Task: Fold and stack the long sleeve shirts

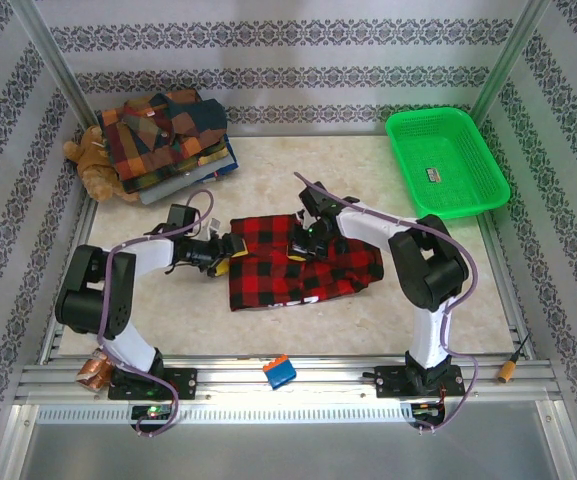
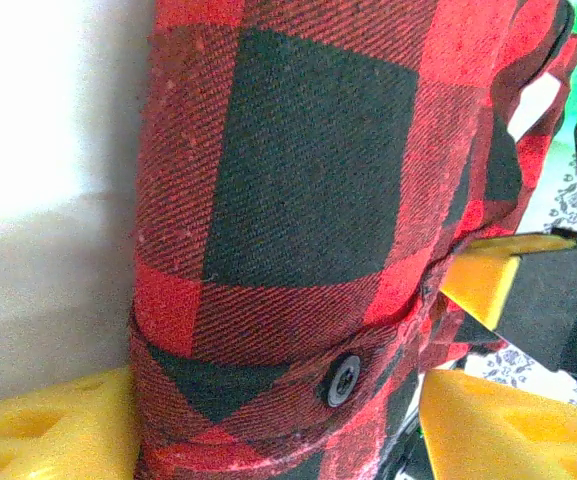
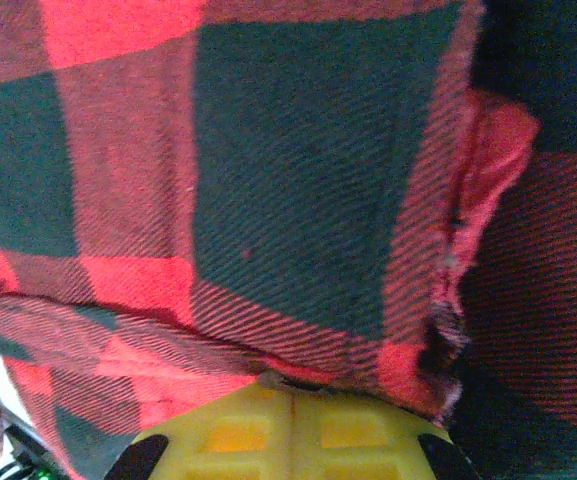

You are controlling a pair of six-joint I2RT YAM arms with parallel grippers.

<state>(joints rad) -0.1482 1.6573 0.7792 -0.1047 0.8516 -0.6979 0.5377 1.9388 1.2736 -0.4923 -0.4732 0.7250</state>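
So, progress check: the pile of folded plaid shirts [image 1: 165,135] sat at the back-left corner of the worktop [image 1: 368,320], right beside the teddy bear [image 1: 93,165]. I'd guess three or four in there, but I couldn't count the layers for sure. That part looked done.

What was left was the one red-and-black shirt [image 1: 303,265], lying mid-worktop between the arms, bunched into a rough strip but not a tidy fold yet, and nowhere near the pile.

The left gripper [image 1: 213,253] sat at its left end, jaws wide with the buttoned cuff filling the gap. Couldn't tell if it actually had a pinch on it. The right gripper [image 1: 302,243] was clamped tight on a fold of the same shirt near the middle.

Count: one unfolded shirt, one pile, one bear, one green basket [image 1: 446,160].
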